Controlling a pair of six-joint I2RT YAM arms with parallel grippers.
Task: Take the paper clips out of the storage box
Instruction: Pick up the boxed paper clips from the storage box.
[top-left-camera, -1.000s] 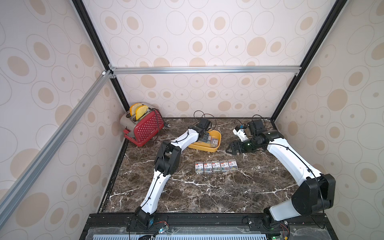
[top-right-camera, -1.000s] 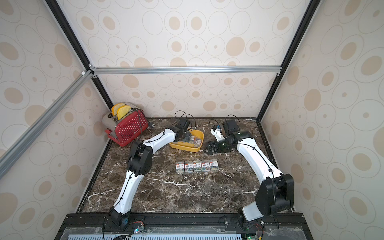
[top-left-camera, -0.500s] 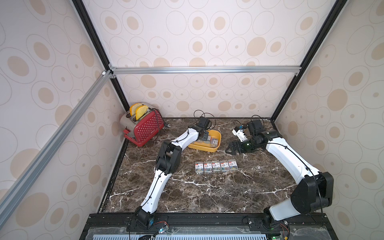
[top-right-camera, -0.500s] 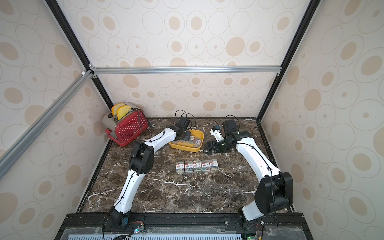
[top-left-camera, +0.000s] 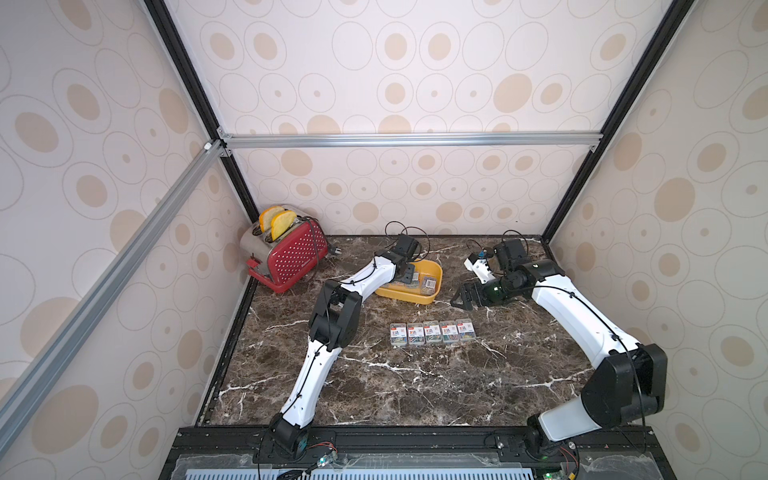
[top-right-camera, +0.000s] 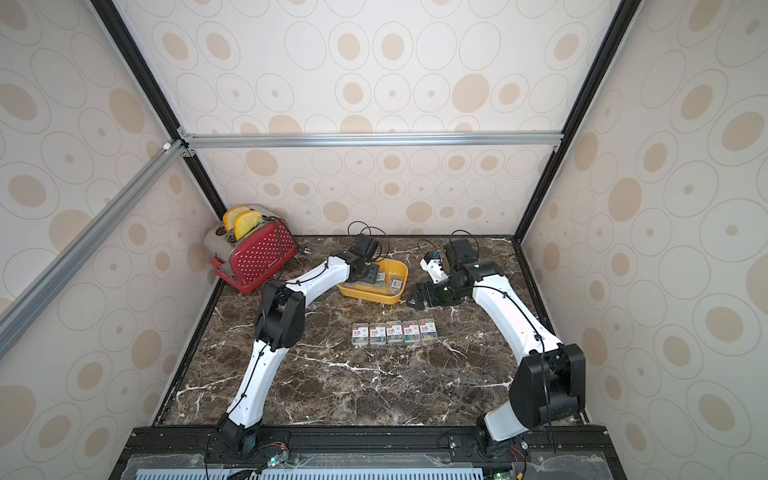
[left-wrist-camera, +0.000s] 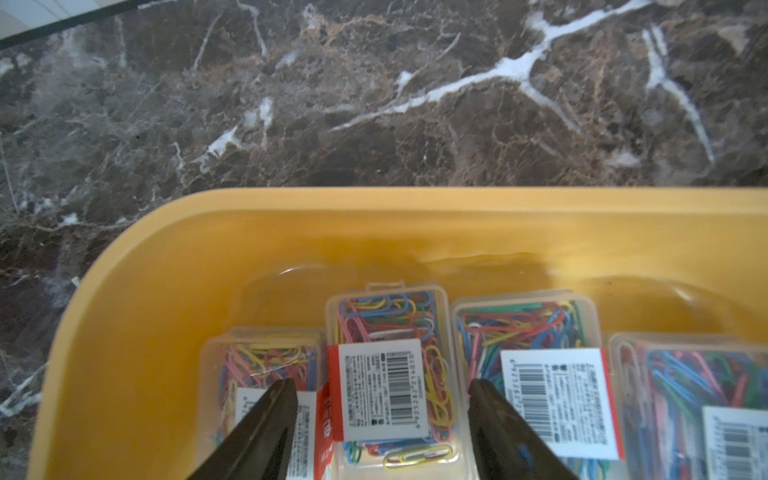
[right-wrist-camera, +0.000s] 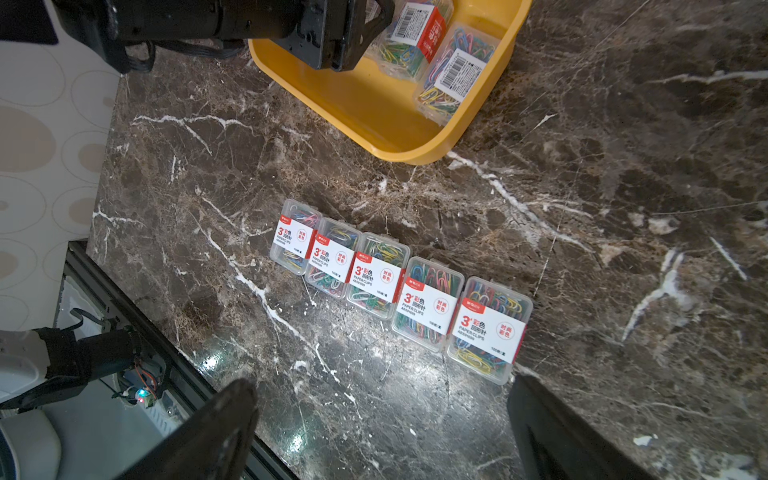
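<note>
Top views first: the yellow storage box (top-left-camera: 409, 296) sits toward the back of the marble counter (top-left-camera: 395, 386), its long axis running across and slightly slanted. The left gripper (top-left-camera: 409, 273) is dipped inside it, tips hidden under its own wrist, so the contents are too small to count. In front of it, five paper clip boxes (top-left-camera: 432, 332) lie flat in a tight row, sides touching, each long axis pointing front to back, labels up. The right gripper (top-left-camera: 459, 297) hangs high above the counter, to the right of and in front of the storage box. Left wrist now: four paper clip boxes (left-wrist-camera: 552, 374) lie side by side on the tub floor, barcode labels up, long axes running the way the fingers point. The jaws are apart, straddling one clip box (left-wrist-camera: 386, 386) without pinching it, each tip lying over a neighbour. The near ends are cut off, and the outermost box is half out of frame. Right wrist: jaws spread wide, with only bare counter (right-wrist-camera: 374, 365) between them. The five-box row (right-wrist-camera: 399, 286) reads clearly, but the left gripper (right-wrist-camera: 365, 33) blocks much of the storage box (right-wrist-camera: 374, 124), leaving two boxes showing.
</note>
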